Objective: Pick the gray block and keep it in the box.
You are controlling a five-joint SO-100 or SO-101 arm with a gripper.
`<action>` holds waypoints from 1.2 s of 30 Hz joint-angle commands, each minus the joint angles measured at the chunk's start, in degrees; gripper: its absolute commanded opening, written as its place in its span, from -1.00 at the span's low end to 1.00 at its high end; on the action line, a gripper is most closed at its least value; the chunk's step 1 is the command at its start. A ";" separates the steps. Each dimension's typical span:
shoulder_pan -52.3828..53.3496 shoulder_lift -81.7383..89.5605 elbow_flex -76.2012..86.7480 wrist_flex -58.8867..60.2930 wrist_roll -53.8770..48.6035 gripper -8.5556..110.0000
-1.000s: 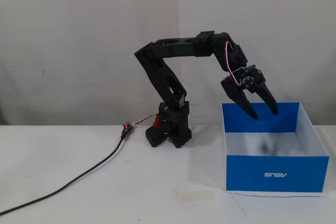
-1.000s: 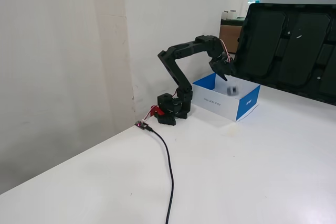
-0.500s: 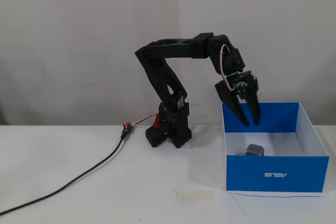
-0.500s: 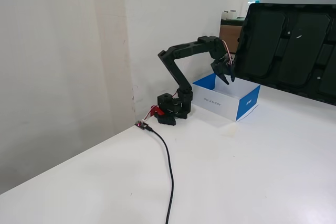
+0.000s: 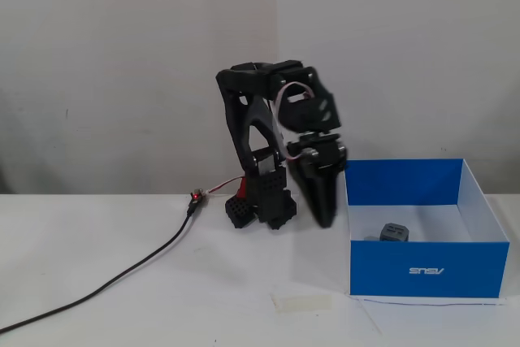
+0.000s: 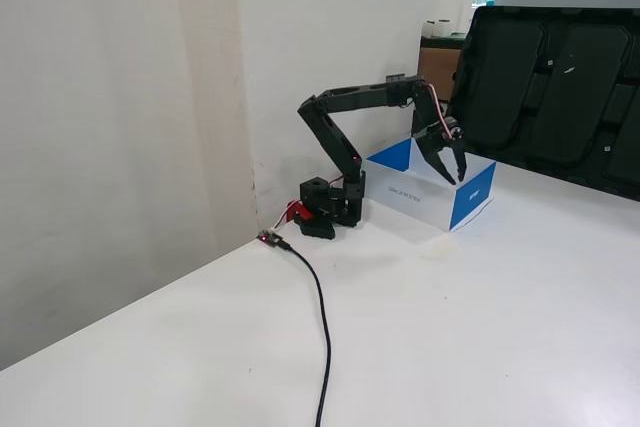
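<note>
1. At far left in a fixed view, a black cable (image 5: 122, 275) trails across the white bench (image 5: 162, 306) to a small red-lit connector (image 5: 196, 197). It likely lies loose there so that it feeds the arm without crossing the work area.
2. Next comes the arm's black base (image 5: 262, 201), set against the wall. That spot looks chosen so the arm can reach the container beside it without stretching far.
3. A strip of clear tape (image 5: 302, 302) lies on the bench in front, possibly marking a start spot, though that is only a guess.
4. The end effector (image 5: 325, 219) hangs tips down just outside the left wall of the blue box (image 5: 422, 270). In the other fixed view the end effector (image 6: 448, 169) shows its two fingers spread apart with nothing between them, so it is released and empty.
5. The blue box has bright blue walls, a white interior and a small white logo on its front. It is open at the top, which lets the arm drop things in from above.
6. The gray block (image 5: 395, 232) rests on the box floor, near the front wall and left of centre. It is a small gray cube with faint raised marks on top, too small to read. Judging by this, the placement looks done.
</note>
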 commanded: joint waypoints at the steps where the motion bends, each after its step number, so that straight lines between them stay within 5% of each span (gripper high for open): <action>1: 9.58 3.78 0.09 -1.76 -0.35 -0.85; 14: 26.54 13.89 19.60 -15.56 0.09 -0.85; 36: 31.29 35.60 48.25 -24.43 0.09 -0.85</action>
